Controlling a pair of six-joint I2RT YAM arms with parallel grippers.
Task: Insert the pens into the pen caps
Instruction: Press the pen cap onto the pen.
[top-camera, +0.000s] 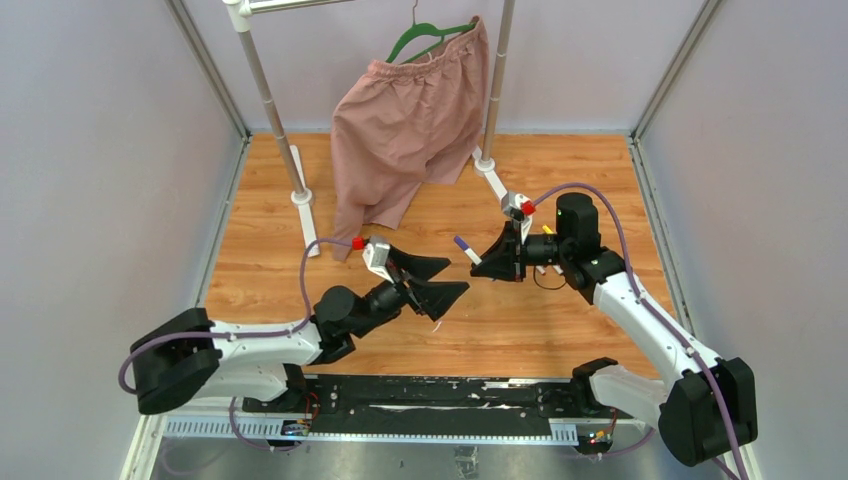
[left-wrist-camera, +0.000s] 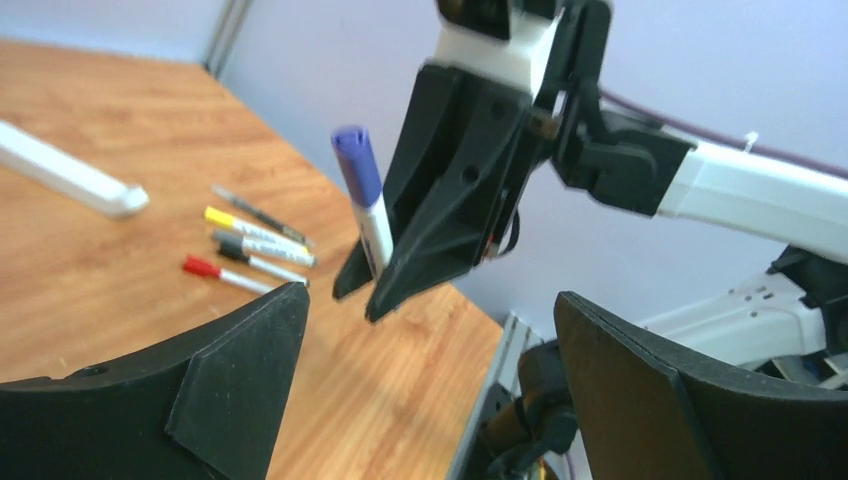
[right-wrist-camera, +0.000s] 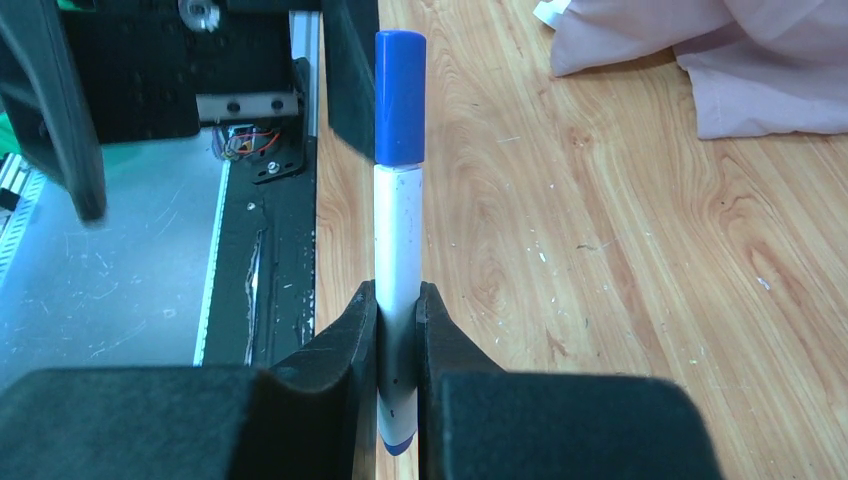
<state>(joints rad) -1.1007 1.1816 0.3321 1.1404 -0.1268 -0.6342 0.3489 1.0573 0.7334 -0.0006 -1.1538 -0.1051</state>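
The right gripper (right-wrist-camera: 398, 330) has its jaws pinched on the white barrel of a pen (right-wrist-camera: 398, 240) whose blue-purple cap (right-wrist-camera: 400, 95) is already seated on the end that points away from the wrist. In the overhead view that pen (top-camera: 466, 249) sticks out from the right jaws toward the left arm, its long axis slanting well across the line between the two grippers, above the middle of the worktop (top-camera: 520, 330).

The left gripper (top-camera: 428, 280) faces it with jaws spread wide and nothing between them; its fingers (left-wrist-camera: 200, 400) frame the capped pen (left-wrist-camera: 368, 205) from just short of it, apart and not touching. The cap end is the part nearest the left jaws.

Four more pens (left-wrist-camera: 250, 250) lie side by side on the worktop near its right edge, beyond the right arm; whether each is capped is too small to tell.

By my judgement this pen is done, and the next move belongs to the right arm: setting it down with the others, which are far nearer to it than to the left arm.
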